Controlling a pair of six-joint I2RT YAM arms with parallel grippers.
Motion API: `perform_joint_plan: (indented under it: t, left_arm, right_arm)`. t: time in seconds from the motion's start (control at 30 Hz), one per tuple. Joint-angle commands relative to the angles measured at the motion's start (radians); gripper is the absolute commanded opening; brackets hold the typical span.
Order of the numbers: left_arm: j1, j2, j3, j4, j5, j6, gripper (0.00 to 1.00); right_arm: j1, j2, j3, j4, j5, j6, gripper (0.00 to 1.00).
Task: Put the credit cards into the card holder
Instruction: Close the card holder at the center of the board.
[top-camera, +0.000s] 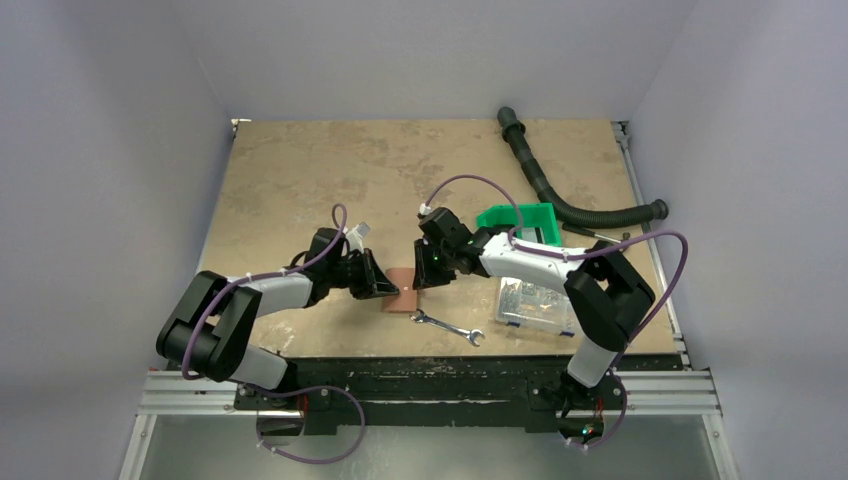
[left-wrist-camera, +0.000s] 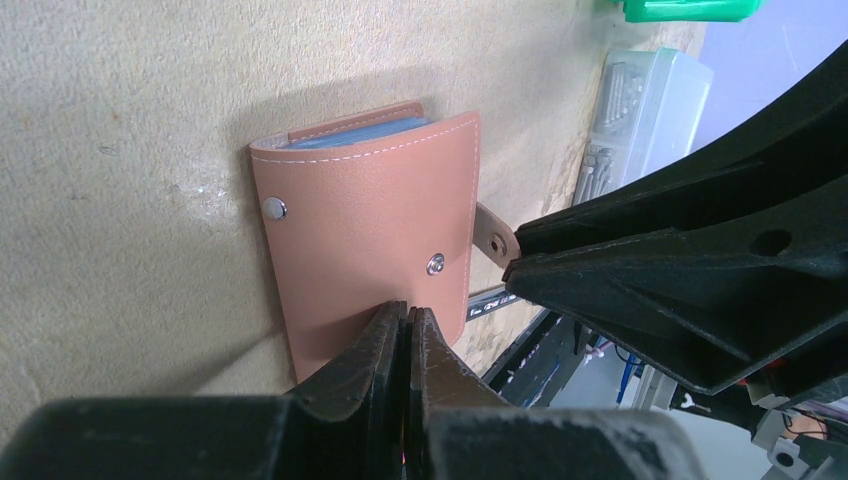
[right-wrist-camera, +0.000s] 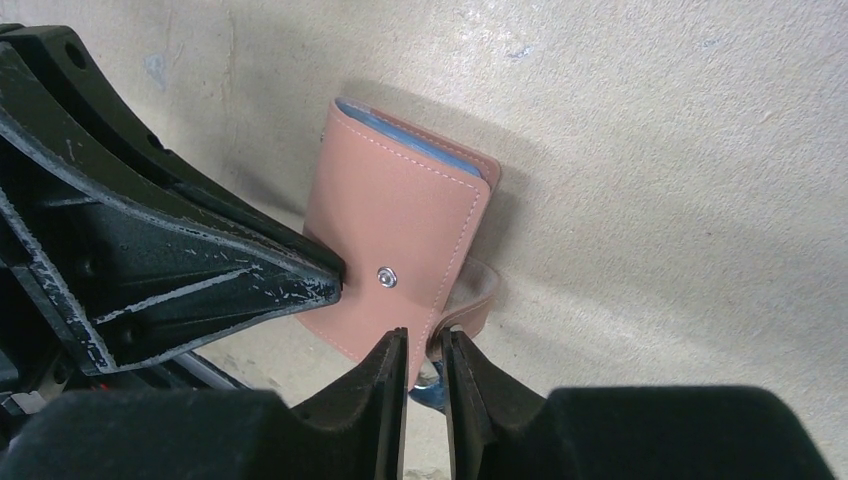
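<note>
The folded card holder (left-wrist-camera: 370, 230) lies on the surface (top-camera: 300, 180) between both hands, with blue credit cards (left-wrist-camera: 350, 135) tucked inside. The left hand (left-wrist-camera: 405, 315) is clenched, its tips on the holder's cover. The right hand (right-wrist-camera: 425, 350) is at the snap strap (right-wrist-camera: 472, 300).

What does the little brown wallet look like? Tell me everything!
The card holder is a small reddish-brown, leather-looking wallet with pale stitching. It lies folded shut on the table. Blue cards peek out at one end. Two shiny snap studs sit on its cover, and a strap tab sticks out sideways, unfastened. The left hand, shut, touches the cover with its tip. The right hand, nearly closed, is at the strap tab; it is not pinching it.
</note>
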Motion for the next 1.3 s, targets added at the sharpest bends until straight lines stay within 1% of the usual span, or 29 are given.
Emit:
perform_joint_plan:
  t: [0.0,0.33,0.5,0.57,0.7,0.83,1.27]
  left_arm:
    - [-0.023,0.032,-0.032,-0.104,-0.080,0.052,0.00]
    - [-0.023,0.038,-0.030,-0.101,-0.080,0.051,0.00]
    - [-0.025,0.040,-0.028,-0.102,-0.081,0.050,0.00]
    - [-0.025,0.040,-0.028,-0.103,-0.083,0.050,0.00]
    - [-0.026,0.043,-0.026,-0.103,-0.082,0.049,0.00]
    - [-0.028,0.043,-0.029,-0.102,-0.083,0.050,0.00]
    - [-0.031,0.040,-0.034,-0.101,-0.084,0.052,0.00]
  right_arm:
    - [0.006,-0.013,-0.006,-0.006,0.013,-0.021,0.27]
    - [0.006,-0.027,-0.028,-0.008,0.022,-0.031,0.27]
    - [0.006,-0.047,-0.039,0.007,0.016,-0.023,0.24]
    - [0.006,-0.051,-0.038,0.008,0.004,-0.023,0.25]
    - [0.006,-0.068,-0.040,0.013,-0.006,-0.016,0.29]
    - [0.004,-0.095,-0.045,0.012,0.011,-0.006,0.31]
    - [0.003,-0.060,-0.051,0.039,-0.016,-0.012,0.28]
